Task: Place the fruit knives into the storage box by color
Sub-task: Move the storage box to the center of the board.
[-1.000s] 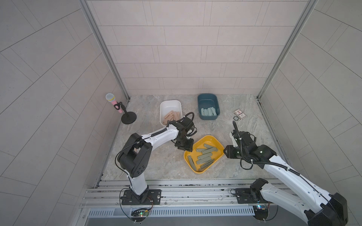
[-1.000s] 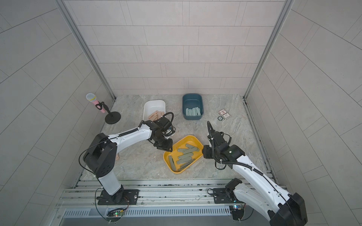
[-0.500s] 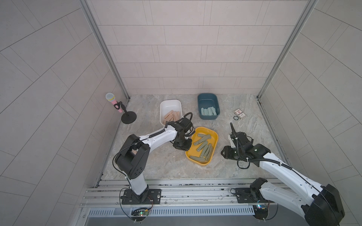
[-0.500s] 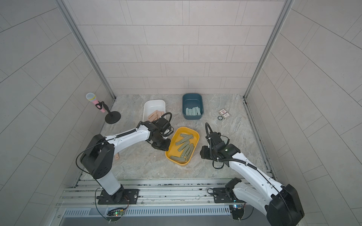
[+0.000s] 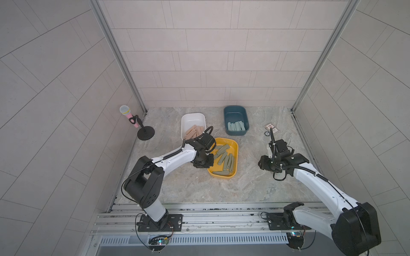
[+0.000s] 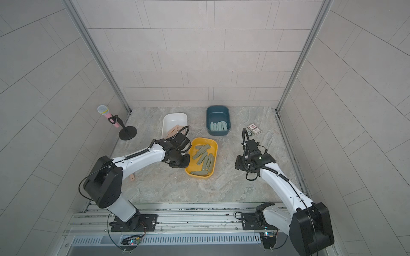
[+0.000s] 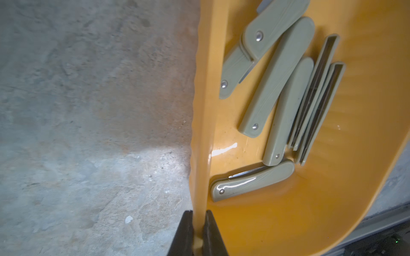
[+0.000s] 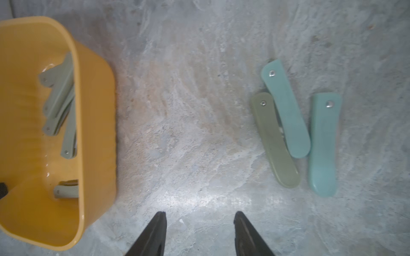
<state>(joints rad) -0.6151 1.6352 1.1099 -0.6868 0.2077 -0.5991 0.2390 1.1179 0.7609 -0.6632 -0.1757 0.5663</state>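
Observation:
A yellow storage box (image 5: 236,155) (image 6: 200,176) stands mid-table with several olive-green fruit knives (image 5: 224,156) (image 6: 205,158) (image 7: 277,77) in it. My left gripper (image 5: 203,164) (image 7: 197,212) is shut on the box's near left rim (image 7: 199,133). My right gripper (image 5: 263,165) (image 8: 197,213) hangs open over bare table to the right of the yellow box (image 8: 97,133). Ahead of it lie two pale teal knives (image 8: 286,110) (image 8: 324,144) and one olive knife (image 8: 275,141). A peach knife (image 6: 132,177) lies under my left arm.
At the back, a white box (image 5: 192,117) (image 6: 175,117) holds peach knives (image 5: 194,131), and a dark teal box (image 5: 235,110) (image 6: 217,110) holds pale teal knives (image 5: 237,126). A microphone on a stand (image 5: 133,119) stands back left. A card pack (image 5: 271,128) lies back right.
The left gripper has shut on the yellow box's rim, and the box has swung round and slid back-left. The right gripper has drawn slightly away from the box and opened wider.

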